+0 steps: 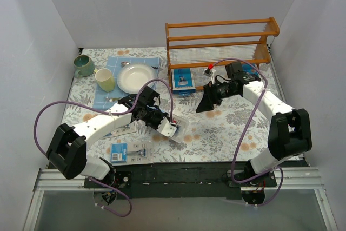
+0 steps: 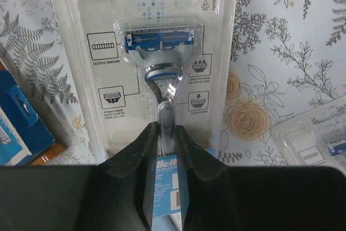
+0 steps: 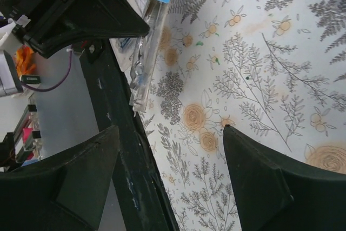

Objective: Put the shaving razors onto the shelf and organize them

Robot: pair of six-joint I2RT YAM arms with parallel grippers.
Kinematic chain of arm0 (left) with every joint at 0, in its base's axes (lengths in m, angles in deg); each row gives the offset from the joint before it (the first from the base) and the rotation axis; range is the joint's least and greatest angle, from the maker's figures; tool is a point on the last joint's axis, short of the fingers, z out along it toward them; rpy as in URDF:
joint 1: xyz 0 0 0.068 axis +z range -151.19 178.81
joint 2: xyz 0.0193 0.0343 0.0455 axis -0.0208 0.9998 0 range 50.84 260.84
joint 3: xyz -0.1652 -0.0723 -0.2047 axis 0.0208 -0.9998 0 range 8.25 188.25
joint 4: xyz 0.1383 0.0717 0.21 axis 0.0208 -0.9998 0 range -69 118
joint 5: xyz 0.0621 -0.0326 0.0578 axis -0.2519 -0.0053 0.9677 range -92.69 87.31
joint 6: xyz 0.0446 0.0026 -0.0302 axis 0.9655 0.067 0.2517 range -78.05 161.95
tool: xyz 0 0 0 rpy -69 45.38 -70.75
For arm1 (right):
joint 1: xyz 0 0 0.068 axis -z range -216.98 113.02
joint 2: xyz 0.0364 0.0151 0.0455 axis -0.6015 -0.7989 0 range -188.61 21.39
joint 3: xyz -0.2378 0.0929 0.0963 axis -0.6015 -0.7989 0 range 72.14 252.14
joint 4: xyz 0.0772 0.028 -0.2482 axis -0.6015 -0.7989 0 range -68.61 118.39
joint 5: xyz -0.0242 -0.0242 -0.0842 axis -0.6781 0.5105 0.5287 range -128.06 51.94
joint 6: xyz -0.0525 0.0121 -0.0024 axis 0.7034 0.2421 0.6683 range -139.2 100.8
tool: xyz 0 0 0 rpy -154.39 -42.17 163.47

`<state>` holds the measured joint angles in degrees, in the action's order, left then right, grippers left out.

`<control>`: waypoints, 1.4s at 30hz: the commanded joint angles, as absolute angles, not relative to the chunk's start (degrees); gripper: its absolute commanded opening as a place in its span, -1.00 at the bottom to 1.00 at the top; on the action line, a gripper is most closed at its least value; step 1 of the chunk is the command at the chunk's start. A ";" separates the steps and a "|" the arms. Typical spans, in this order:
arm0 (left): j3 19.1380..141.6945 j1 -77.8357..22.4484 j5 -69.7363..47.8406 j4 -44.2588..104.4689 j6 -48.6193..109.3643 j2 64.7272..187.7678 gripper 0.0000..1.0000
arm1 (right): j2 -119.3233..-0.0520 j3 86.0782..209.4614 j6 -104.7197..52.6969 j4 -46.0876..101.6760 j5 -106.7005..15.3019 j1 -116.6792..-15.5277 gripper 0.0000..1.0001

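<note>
My left gripper (image 1: 164, 123) is shut on the bottom edge of a razor pack (image 1: 175, 130) and holds it over the middle of the floral table. In the left wrist view the gripper (image 2: 166, 129) pinches the blue card end of the pack (image 2: 157, 52), razor facing the camera. My right gripper (image 1: 205, 103) is open and empty, just right of that pack; in its own view (image 3: 170, 129) the held pack (image 3: 145, 58) shows edge-on. The wooden shelf (image 1: 221, 40) stands at the back right, with one razor pack (image 1: 184, 80) leaning at its lower left. Another pack (image 1: 130, 151) lies near the front left.
A white plate (image 1: 135, 78), a pale mug (image 1: 105, 79) and a green mug (image 1: 84, 65) sit by a blue cloth (image 1: 116, 63) at the back left, with a fork (image 1: 112, 99). More packs lie beside the held one (image 2: 319, 144), (image 2: 16, 123). A black rail (image 3: 124, 160) edges the table.
</note>
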<state>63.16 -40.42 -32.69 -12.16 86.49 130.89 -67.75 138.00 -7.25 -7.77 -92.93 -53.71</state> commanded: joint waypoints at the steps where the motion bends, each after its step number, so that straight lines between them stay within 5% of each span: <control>1: 65.64 -40.92 -31.34 -13.75 95.56 129.50 -1.00 | -68.61 138.49 -6.63 -9.58 -95.37 -56.83 0.68; 21: 64.59 -45.31 -28.00 -9.44 92.23 125.99 -1.00 | -72.21 138.58 -4.61 -8.44 -84.82 -67.83 0.06; 24: 64.85 -46.37 -27.30 -9.00 91.09 125.99 -1.00 | -72.74 138.84 -4.43 -8.44 -85.17 -68.35 -0.15; 27: 64.85 -47.07 -26.60 -8.30 90.21 126.25 -1.00 | -72.30 138.41 -4.17 -8.61 -85.43 -68.44 -0.94; 32: 62.75 -47.42 -22.57 -0.09 84.42 126.08 -1.00 | -68.62 137.62 -2.24 -10.80 -87.96 -67.13 -0.97; 33: 62.13 -47.42 -20.98 3.44 81.53 125.73 -0.97 | -67.56 136.48 -2.41 -10.90 -88.68 -66.17 -0.97; 37: 59.49 -47.34 -7.56 22.52 66.85 122.39 -0.33 | -61.59 133.75 -3.03 -12.91 -97.87 -52.04 -0.97; 42: 58.09 -47.34 -8.39 29.32 54.99 115.11 0.07 | -58.50 136.38 3.90 -24.16 -104.85 -35.70 -0.97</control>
<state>59.08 -47.76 -12.10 17.56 68.41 122.91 -62.29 134.22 -2.12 -13.85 -94.94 -45.40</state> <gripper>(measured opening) 0.490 0.077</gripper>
